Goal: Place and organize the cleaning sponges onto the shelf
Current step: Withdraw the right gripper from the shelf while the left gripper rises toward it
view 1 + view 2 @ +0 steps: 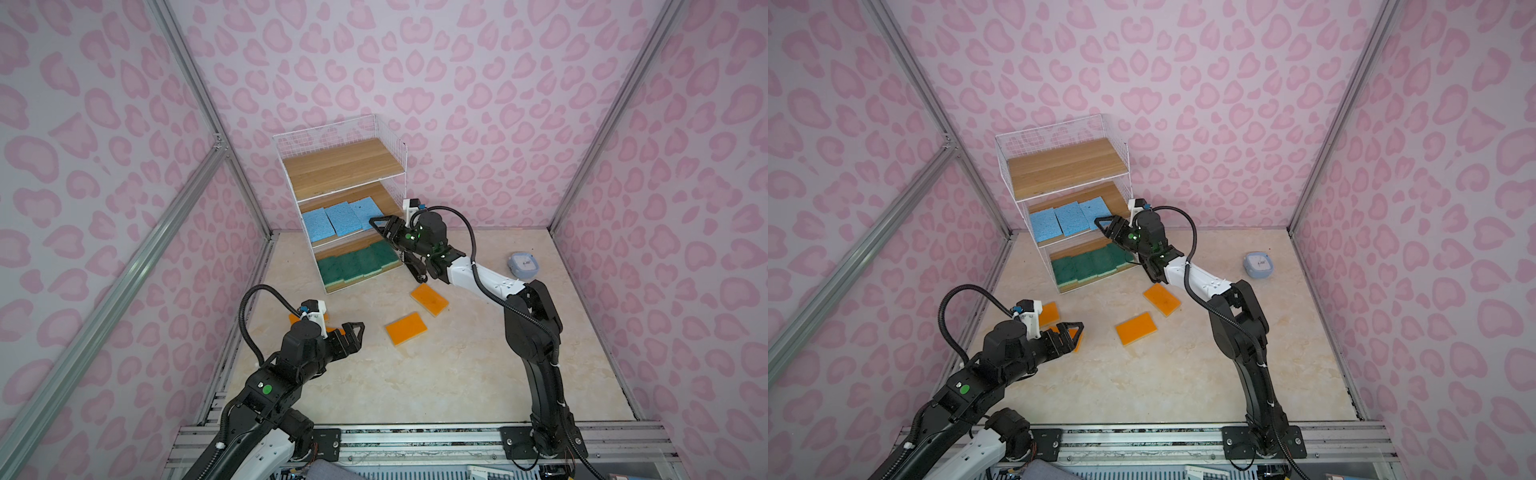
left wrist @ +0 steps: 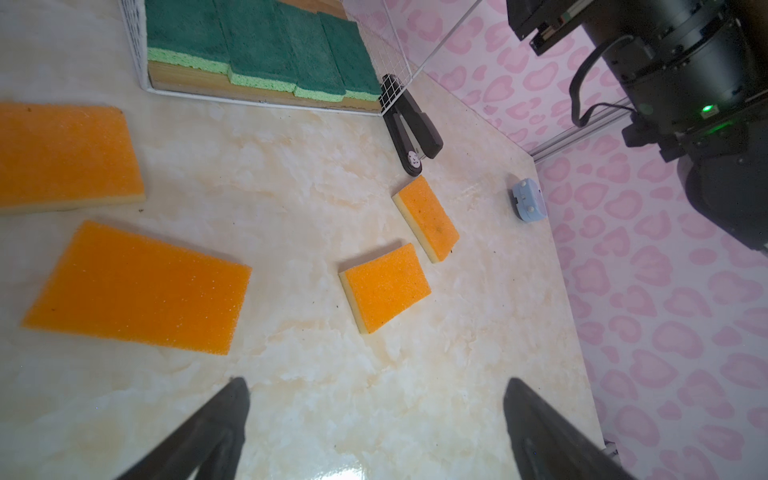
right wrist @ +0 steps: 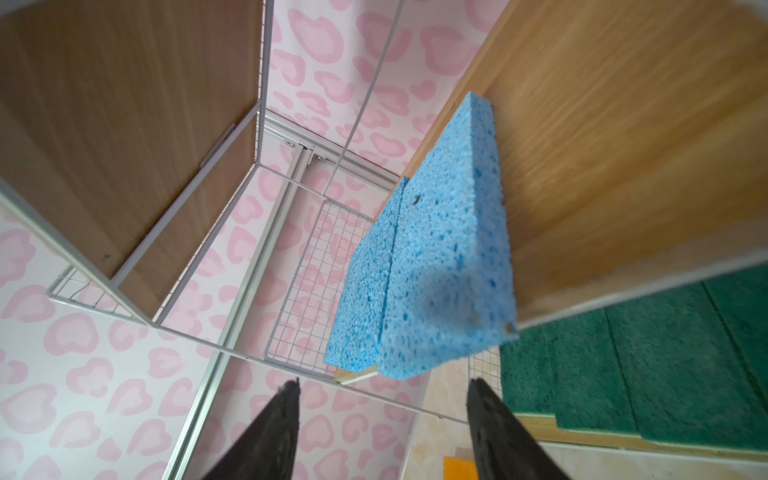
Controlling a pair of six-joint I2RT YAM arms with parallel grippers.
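Note:
The shelf (image 1: 345,166) stands at the back of the table, and its top board is bare. Three blue sponges (image 1: 343,218) lie on the middle tier. Several green sponges (image 1: 353,264) fill the bottom tier. My right gripper (image 3: 383,384) is open at the middle tier's front right. The nearest blue sponge (image 3: 444,257) lies just ahead of its fingertips and overhangs the board edge. Several orange sponges (image 2: 384,286) lie on the table. My left gripper (image 2: 377,382) hovers open and empty over bare table, with two orange sponges (image 2: 137,286) close beside it.
A black stapler (image 2: 409,129) lies against the shelf's lower right corner, under my right arm. A small pale-blue case (image 1: 523,264) sits near the right wall. Pink patterned walls close in the table on three sides.

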